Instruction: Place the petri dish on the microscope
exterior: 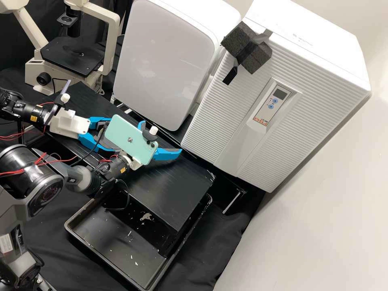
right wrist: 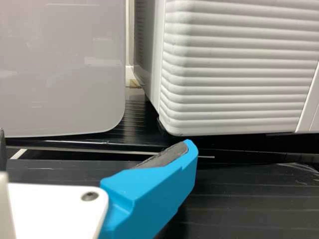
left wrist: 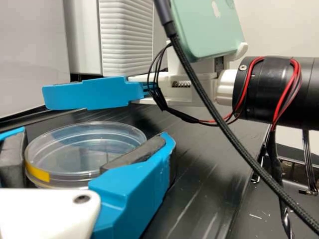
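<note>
The petri dish [left wrist: 75,144] sat level between the 2 padded fingers of the left gripper [left wrist: 92,134], over the black bench [left wrist: 209,199]; the jaws looked closed on its sides, a pad at either edge. The right gripper [right wrist: 96,138] had its 2 fingers spread well apart, with nothing between them, and in the high view it lay close beside the left. The microscope [exterior: 34,72] stood at the far end, its black stage [exterior: 72,56] bare of any dish, so the carry and the setting down seemed the steps left. The likeliest trouble was the grip: smooth, round plastic held by 2 narrow pads could have turned or slid if the wrist tilted, and a harder squeeze could have lifted the lid or shot the dish out. The neighbouring gripper was the 2nd danger, since a sideways swing might have knocked the fingers together. The braided cable [left wrist: 219,117] and the loose red wires [left wrist: 286,94] could have snagged on a passing arm. At the stage, coming in too low would have struck its edge, and letting go off-centre would have left the dish tipped.
</note>
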You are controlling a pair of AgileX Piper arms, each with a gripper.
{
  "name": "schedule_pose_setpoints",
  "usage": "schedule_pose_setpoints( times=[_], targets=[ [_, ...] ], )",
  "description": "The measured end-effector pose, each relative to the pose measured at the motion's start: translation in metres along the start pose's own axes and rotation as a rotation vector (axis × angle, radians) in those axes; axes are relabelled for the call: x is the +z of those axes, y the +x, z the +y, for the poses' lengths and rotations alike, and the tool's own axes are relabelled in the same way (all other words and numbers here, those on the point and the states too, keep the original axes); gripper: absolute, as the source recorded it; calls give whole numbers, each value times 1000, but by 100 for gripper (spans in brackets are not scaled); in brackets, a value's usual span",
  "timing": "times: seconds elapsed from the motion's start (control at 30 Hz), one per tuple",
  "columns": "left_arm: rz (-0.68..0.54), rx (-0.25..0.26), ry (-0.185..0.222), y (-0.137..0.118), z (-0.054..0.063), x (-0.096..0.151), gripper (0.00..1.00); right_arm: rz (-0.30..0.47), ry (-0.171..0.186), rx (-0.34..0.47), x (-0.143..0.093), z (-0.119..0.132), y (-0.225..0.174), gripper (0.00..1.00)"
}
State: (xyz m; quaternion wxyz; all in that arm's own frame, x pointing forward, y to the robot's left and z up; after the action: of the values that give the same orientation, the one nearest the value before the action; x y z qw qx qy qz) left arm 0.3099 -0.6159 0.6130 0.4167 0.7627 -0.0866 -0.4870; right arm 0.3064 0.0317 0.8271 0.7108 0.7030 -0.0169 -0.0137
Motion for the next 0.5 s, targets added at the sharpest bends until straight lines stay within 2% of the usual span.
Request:
schedule_pose_setpoints(
  times=[0.5],
  targets=[
    [-4,-2,-15,-1,0,-1,0,0,0,0,0,0,0,100]
  ],
)
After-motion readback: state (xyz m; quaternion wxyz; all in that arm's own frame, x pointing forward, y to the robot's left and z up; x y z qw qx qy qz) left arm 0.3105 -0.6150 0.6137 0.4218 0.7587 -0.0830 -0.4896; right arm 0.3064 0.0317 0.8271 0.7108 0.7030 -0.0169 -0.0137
